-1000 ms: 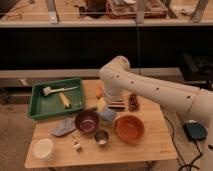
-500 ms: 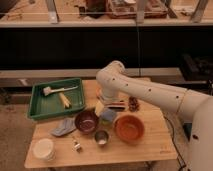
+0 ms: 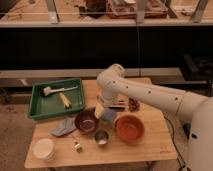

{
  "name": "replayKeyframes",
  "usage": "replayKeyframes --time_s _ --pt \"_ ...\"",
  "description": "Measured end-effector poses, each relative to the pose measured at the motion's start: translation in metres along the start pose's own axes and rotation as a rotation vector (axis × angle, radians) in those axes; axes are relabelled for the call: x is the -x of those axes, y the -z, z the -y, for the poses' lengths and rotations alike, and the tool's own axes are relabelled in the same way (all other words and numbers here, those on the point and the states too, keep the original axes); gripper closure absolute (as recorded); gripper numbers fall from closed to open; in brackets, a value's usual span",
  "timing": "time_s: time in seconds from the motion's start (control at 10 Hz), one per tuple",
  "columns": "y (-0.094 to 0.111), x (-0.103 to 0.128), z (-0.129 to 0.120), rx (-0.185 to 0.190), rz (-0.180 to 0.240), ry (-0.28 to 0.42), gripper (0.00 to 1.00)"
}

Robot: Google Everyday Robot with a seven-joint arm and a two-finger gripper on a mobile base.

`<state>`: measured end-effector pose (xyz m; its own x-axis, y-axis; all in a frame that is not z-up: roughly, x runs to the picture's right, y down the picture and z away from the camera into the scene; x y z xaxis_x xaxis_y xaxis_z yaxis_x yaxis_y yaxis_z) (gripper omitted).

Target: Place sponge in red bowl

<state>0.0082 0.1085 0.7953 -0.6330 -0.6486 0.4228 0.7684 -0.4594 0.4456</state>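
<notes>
Right now the red bowl (image 3: 130,128) sits on the table (image 3: 155,142) with nothing visible inside it. The sponge (image 3: 107,116), a bluish block with a yellow part, lies on the table just left of the red bowl, in the gap between it and a dark bowl (image 3: 87,121) farther left. The white arm (image 3: 150,95) reaches in from the right, behind the red bowl, and bends down so that the end effector (image 3: 103,110) hangs low at the sponge, left of and slightly behind the red bowl. Its tip merges with the sponge, so I cannot tell how far open it is or whether it has hold of anything. A metal cup (image 3: 101,137) stands just left of the red bowl, nearer the front. A green tray (image 3: 38,106) holding a brush (image 3: 49,90) lies well to the left and behind.
</notes>
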Motion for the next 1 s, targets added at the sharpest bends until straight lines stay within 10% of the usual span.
replayKeyframes --time_s 0.4,1.0 --pt "-0.014 0.002 0.004 0.002 0.012 0.012 0.27" --pt "-0.014 0.002 0.006 -0.004 0.014 0.013 0.78"
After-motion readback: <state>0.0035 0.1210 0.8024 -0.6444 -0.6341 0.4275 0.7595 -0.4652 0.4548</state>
